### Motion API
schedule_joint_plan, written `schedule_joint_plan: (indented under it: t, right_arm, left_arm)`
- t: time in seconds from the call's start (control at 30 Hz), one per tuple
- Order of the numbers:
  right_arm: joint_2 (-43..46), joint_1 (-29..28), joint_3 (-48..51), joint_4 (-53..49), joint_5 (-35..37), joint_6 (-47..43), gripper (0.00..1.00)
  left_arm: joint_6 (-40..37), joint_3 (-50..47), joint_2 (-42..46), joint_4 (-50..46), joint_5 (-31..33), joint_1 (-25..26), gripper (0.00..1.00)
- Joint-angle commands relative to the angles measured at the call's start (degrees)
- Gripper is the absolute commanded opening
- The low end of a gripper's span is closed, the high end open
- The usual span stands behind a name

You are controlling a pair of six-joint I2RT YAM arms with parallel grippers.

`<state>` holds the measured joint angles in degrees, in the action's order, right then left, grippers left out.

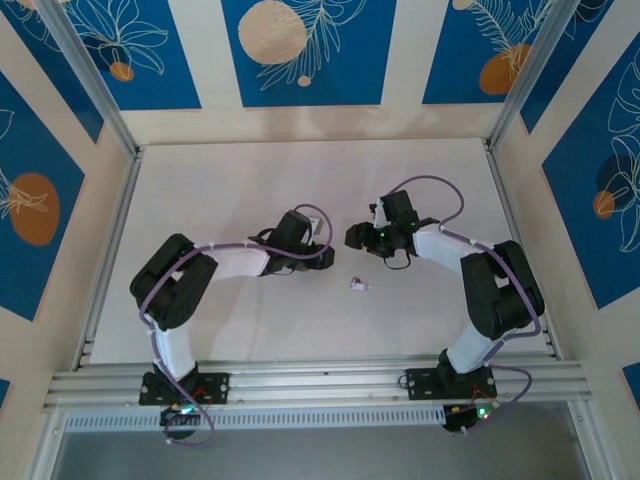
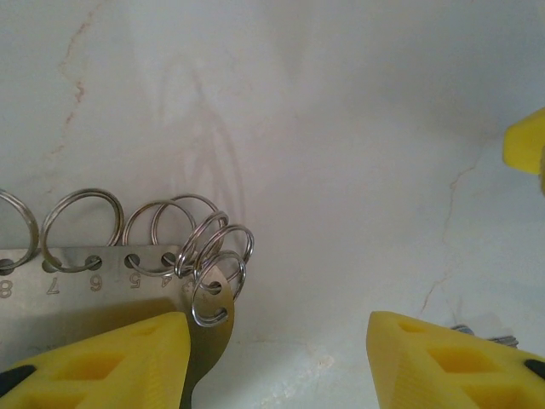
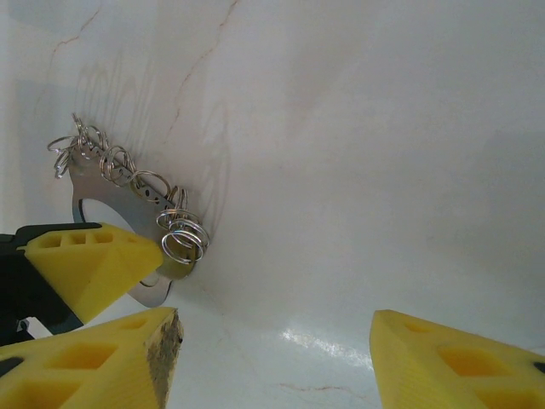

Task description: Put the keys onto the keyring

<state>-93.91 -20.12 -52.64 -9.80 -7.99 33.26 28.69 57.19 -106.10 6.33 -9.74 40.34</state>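
Observation:
The keyring is a flat grey metal piece with numbered holes, and several silvery split rings hang along its top edge. My left gripper is part open above it, one yellow finger over its end, and it curves down out of frame beside that finger. From the right wrist view the keyring stands left of centre with the left gripper's finger over it. My right gripper is open and empty, just right of the keyring. One small lilac-tinted key lies on the table below both grippers.
The white table is fenced by metal rails on the left, the right and along the front. A tip of the right gripper's yellow finger shows at the right edge of the left wrist view.

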Motion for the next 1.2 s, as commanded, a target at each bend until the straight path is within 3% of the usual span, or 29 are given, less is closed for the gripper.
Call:
schedule_joint_plan:
  t: [0.0,0.57,1.17]
  right_arm:
    - [1.0,0.3,0.1,0.3,-1.8,0.7,0.62]
    - [1.0,0.3,0.6,0.4,-1.7,0.8,0.62]
    - [1.1,0.4,0.8,0.6,-1.8,0.5,0.62]
  left_arm:
    - [-1.7,2.0,-1.5,-1.1,1.3,0.9,0.57]
    - [-3.3,4.0,-2.8,-1.2,2.3,1.9,0.57]
    - [-5.7,4.0,-3.5,-3.5,5.6,3.5,0.50]
